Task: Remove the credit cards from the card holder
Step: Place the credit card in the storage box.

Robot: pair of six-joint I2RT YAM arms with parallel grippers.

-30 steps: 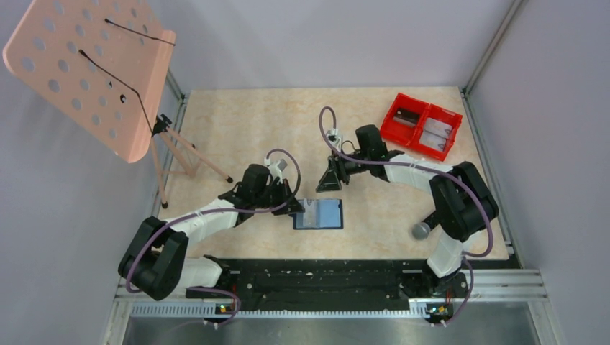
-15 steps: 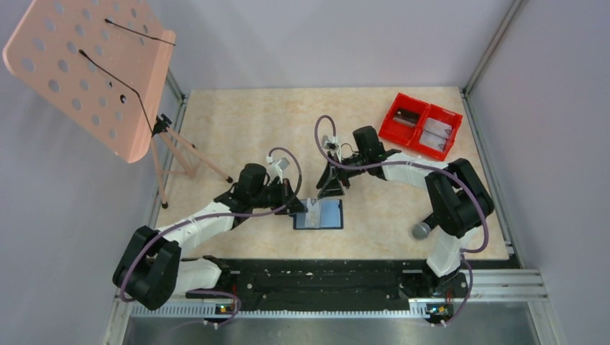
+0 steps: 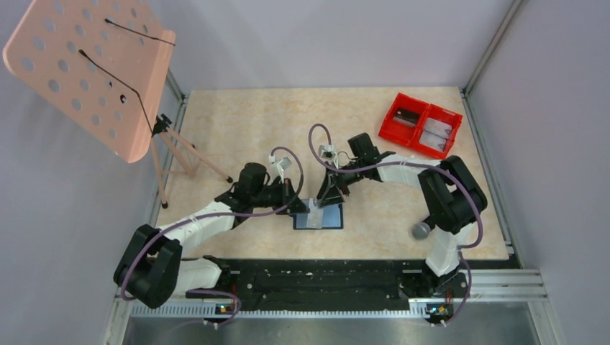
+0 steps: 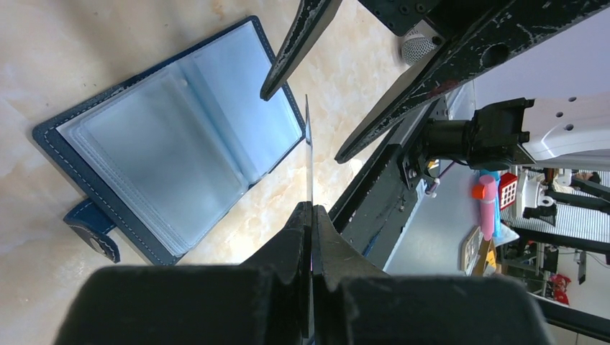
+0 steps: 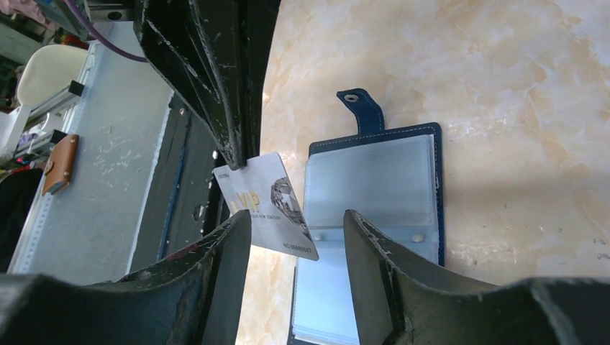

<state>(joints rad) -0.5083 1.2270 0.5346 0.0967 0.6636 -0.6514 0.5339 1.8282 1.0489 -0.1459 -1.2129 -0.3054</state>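
Two grippers converge over the open card holder [image 4: 165,151] on the table [image 3: 237,122], the left gripper [image 4: 311,208] clamping a pale credit card [image 5: 270,205], the half-open right gripper [image 5: 296,215] newly moved in around it.

Table [image 3: 237,122]: flat top, beige marble-pattern laminate, glossy in the wrist views; fills the middle of the enclosure.
Walls [image 3: 324,43]: plain pale grey panels at far, left and right sides; no markings.
Frame post [image 3: 493,47]: bare aluminium, slanting up at the far right corner.
Music stand [image 3: 86,65]: salmon-pink perforated desk, tilted, far left; its tripod legs [image 3: 183,154] rest on the table's left edge.
Rail [image 3: 324,277]: black, scuffed, along the near edge.
Steel sheet [image 3: 324,327]: brushed grey, nearest strip.
Light: even, shadows soft.
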